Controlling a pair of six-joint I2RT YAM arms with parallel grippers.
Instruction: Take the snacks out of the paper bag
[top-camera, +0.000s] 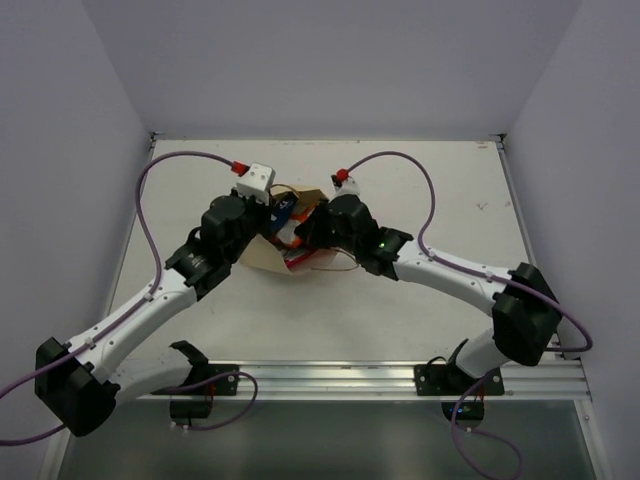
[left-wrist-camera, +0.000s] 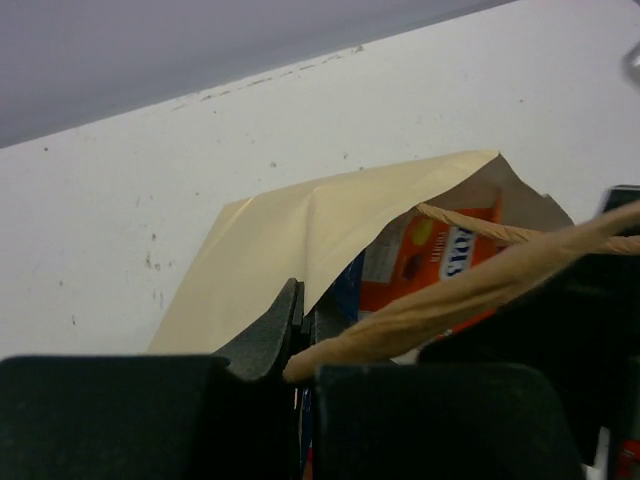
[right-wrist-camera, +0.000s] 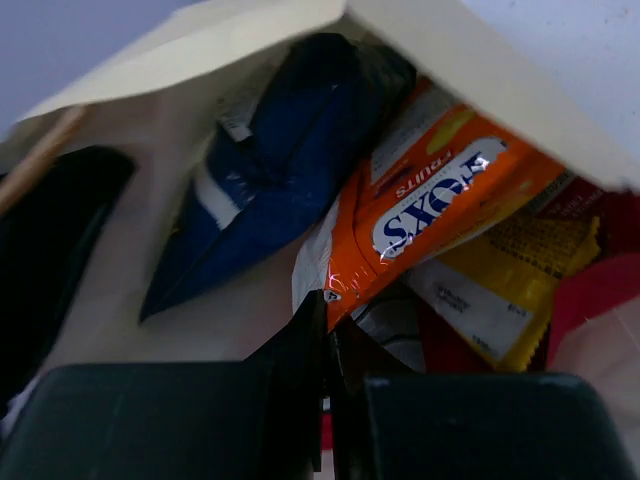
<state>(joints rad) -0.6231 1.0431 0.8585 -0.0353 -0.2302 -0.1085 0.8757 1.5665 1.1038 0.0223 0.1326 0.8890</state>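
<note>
Closest to the right wrist lens, the right gripper (right-wrist-camera: 327, 335) has its jaws drawn almost together on the lower corner of the orange packet (right-wrist-camera: 430, 210), so it looks to be pinching that packet just inside the bag's mouth. Left of the orange packet the blue-and-white bag (right-wrist-camera: 265, 175) leans against the inner wall. To its right and underneath, the yellow bar wrapper (right-wrist-camera: 500, 285) touches it, and a slice of the large red-pink-and-white bag (right-wrist-camera: 600, 290) shows beyond that. I cannot find the small magenta square packet. Over them all spreads the paper bag (right-wrist-camera: 470, 70), which appears to lie on its side with its mouth toward the arms.

At the left wrist, the left gripper (left-wrist-camera: 300, 350) is clamped on the twisted looped handle (left-wrist-camera: 450, 300), which lifts the bag's upper flap and keeps the mouth open.

Farther out, the overhead view has both arms meeting at the bag near the middle of the table (top-camera: 420, 330). No packet seems to lie fully free, though some red shows at the mouth.

I judge this to be the first extraction, with every snack left to remove. The next move calls for the right arm to draw back toward its base with the pinch kept firm, while the left holds the handle so the bag does not drag along; a thin corner grip could slip
</note>
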